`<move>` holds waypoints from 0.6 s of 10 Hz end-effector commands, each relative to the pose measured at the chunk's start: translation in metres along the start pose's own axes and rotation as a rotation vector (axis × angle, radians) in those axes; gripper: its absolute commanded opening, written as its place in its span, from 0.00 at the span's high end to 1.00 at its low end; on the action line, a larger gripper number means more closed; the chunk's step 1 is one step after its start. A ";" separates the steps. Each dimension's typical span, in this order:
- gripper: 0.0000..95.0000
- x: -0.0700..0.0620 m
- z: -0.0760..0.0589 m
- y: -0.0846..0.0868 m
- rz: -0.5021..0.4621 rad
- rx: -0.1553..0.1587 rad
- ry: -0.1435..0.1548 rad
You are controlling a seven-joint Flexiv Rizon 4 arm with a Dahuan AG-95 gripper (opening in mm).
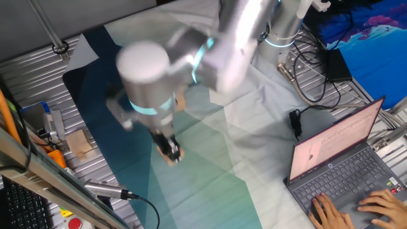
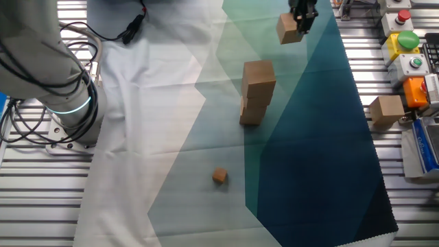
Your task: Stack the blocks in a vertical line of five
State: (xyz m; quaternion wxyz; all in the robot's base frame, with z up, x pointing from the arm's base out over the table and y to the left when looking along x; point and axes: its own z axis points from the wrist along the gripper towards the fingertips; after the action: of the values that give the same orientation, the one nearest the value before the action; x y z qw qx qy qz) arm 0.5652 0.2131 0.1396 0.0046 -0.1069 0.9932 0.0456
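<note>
A short stack of light-tan blocks point(image 2: 257, 92) stands upright on the teal cloth, and in the one fixed view only a corner of the stack point(image 1: 180, 102) shows behind the arm. My gripper point(image 2: 300, 25) hangs above and beyond the stack, shut on another block point(image 2: 289, 30). In the one fixed view the gripper point(image 1: 170, 151) is blurred, with that block point(image 1: 173, 156) at its tips. One more block point(image 2: 386, 110) rests off the cloth on the metal table, and it also shows as a block point(image 1: 79, 142) in the one fixed view.
A much smaller wooden cube point(image 2: 219, 176) lies on the cloth in front of the stack. A button box point(image 2: 406, 42) and tools sit along the table edge. A laptop point(image 1: 346, 162) with a person's hands on it and cables point(image 1: 305, 76) lie beside the arm's base.
</note>
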 end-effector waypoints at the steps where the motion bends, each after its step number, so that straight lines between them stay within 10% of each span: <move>1: 1.00 0.015 -0.039 -0.014 -0.028 -0.021 0.022; 6: 1.00 0.069 -0.113 -0.041 -0.047 -0.027 0.055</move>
State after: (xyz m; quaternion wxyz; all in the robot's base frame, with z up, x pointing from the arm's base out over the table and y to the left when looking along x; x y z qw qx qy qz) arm 0.5057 0.1468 0.2468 -0.0229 -0.1319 0.9895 0.0552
